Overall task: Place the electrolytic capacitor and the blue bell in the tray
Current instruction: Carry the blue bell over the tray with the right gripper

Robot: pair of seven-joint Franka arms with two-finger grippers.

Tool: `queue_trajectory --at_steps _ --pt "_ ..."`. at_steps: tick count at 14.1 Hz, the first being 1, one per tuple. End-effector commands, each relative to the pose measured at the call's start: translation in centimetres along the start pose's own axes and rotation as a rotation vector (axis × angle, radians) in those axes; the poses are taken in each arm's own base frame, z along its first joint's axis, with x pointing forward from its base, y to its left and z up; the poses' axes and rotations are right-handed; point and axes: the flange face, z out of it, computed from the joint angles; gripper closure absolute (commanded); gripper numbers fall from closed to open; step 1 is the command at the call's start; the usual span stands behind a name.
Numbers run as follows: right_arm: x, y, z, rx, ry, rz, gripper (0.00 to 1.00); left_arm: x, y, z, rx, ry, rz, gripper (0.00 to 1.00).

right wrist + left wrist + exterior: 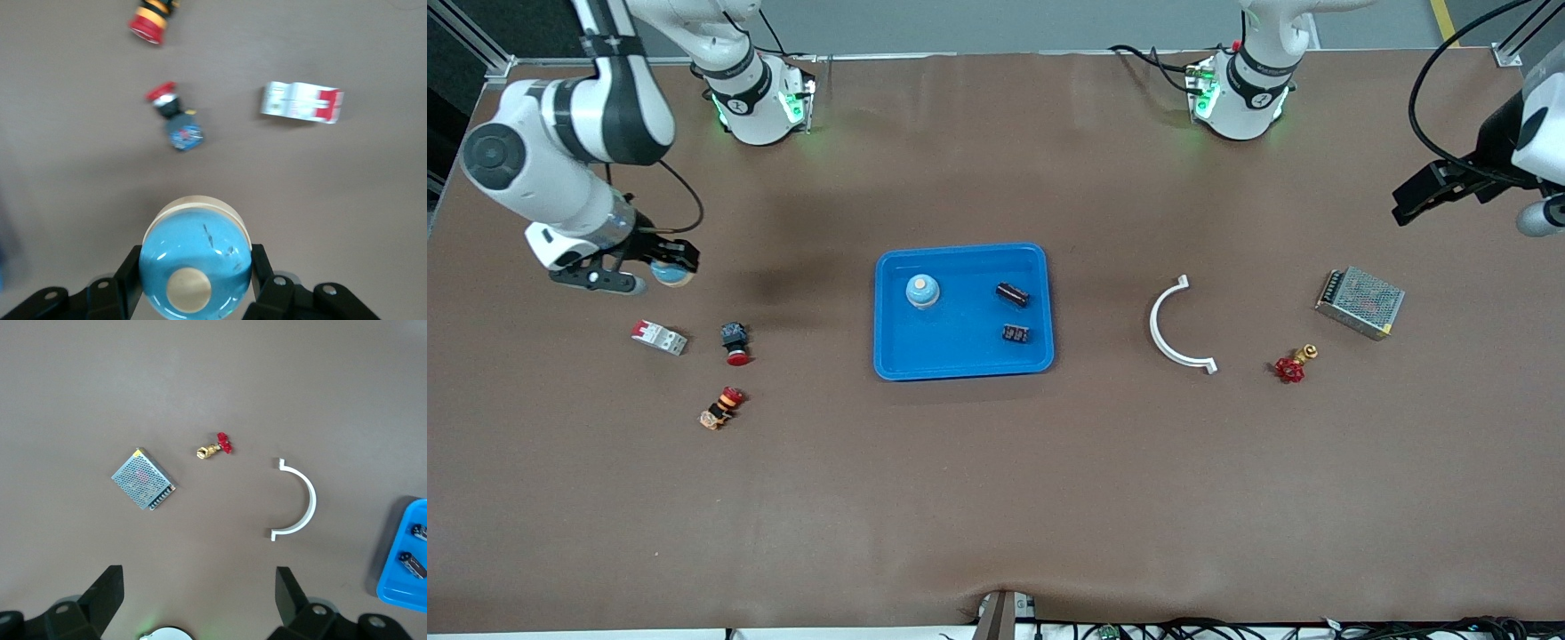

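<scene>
1. I have the right gripper (665,268) up over the bare brown table toward the right arm's end, its two black fingers clamped on the sides of a round light-blue bell with a pale wooden base and a tan button on top (195,265).
2. On the table near that gripper lie three small parts, all apart from each other: a white block-shaped circuit breaker with one red end (659,337), a black push-button switch with a red cap (735,343), and an orange-and-black push-button with a red cap (723,407), which lies closest to the front camera of the three.
3. The shallow bright-blue rectangular plastic tray with rounded corners (889,356) sits mid-table, well apart from the right gripper, toward the left arm's end from it.
4. In the tray I count a second light-blue dome bell with a pale button (922,290), a dark cylindrical electrolytic capacitor lying on its side (1012,294), and a second small dark capacitor (1016,333) lying closer to the front camera.
5. The left gripper (199,587) waits high at the left arm's end of the table, jaws spread fully wide and holding nothing.
6. Under it I see a perforated silver metal power-supply box (143,479), a small brass valve with a red handwheel (215,448), and a white plastic half-ring clamp (294,501), none of them touching.
</scene>
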Motion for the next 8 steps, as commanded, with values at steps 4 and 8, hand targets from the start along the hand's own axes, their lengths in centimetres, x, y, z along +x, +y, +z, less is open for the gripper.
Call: queue_trajectory --at_steps 4,8 --pt "-0.5 -11.5 1.9 0.052 0.011 0.204 1.00 0.1 -1.0 -0.9 -0.010 0.005 0.008 0.00" --pt "0.1 -18.4 4.2 0.095 0.033 0.282 1.00 -0.3 0.3 -0.8 -0.032 0.006 0.033 0.00"
